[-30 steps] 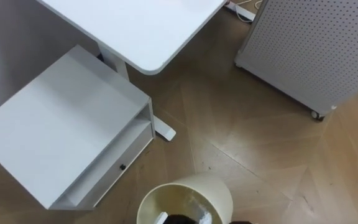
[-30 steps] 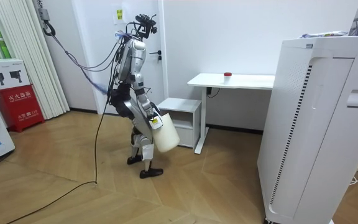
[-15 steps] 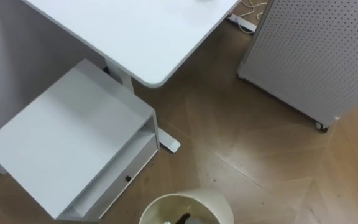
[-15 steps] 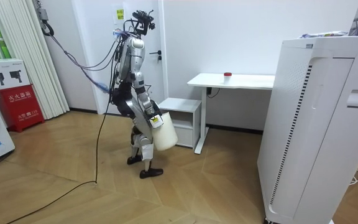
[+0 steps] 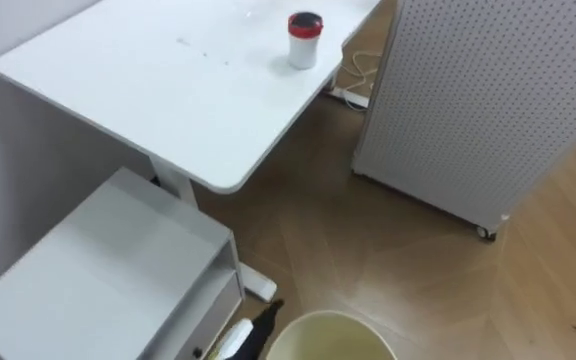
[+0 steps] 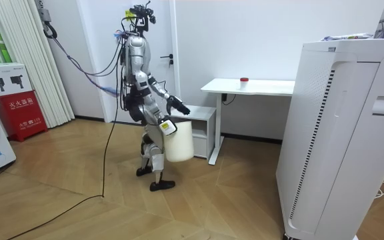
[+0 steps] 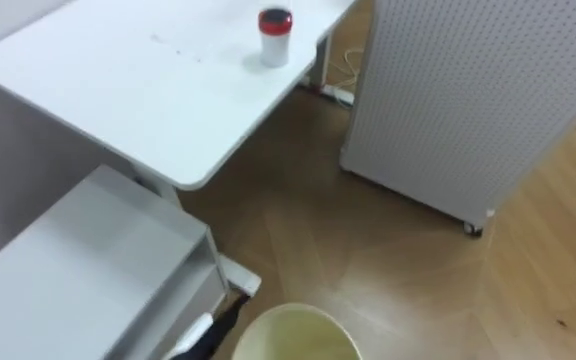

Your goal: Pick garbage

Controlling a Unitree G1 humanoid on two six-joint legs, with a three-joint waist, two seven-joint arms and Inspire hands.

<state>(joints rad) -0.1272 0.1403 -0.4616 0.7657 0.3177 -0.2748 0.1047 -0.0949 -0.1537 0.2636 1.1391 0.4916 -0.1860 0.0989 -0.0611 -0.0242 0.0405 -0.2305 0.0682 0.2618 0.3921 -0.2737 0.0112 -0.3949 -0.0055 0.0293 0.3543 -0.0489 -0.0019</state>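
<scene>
A small white cup with a red lid [image 5: 304, 40] stands upright near the far edge of the white desk [image 5: 158, 95]; the room view shows the cup [image 6: 244, 81] on the desk top too. I stand beside the low white cabinet [image 6: 196, 124], facing the desk. A cream waste bin [image 6: 178, 141] hangs from my right hand [image 6: 167, 127] at hip height. The bin's rim [image 5: 333, 332] lies at the bottom of the left eye view. My left hand [image 5: 256, 330] reaches forward just left of the rim, fingers straight, holding nothing.
A tall white unit on castors with a perforated side [image 5: 478, 100] stands right of the desk, with bare wood floor [image 5: 408, 270] between them. White cables [image 5: 353, 75] lie on the floor behind the desk. The cabinet's top [image 5: 98, 275] is close on my left.
The eye view has lifted, bringing the desk top and the red-lidded cup into sight. In the room view I have straightened up and my left hand has come forward. The bin stays in my right hand.
</scene>
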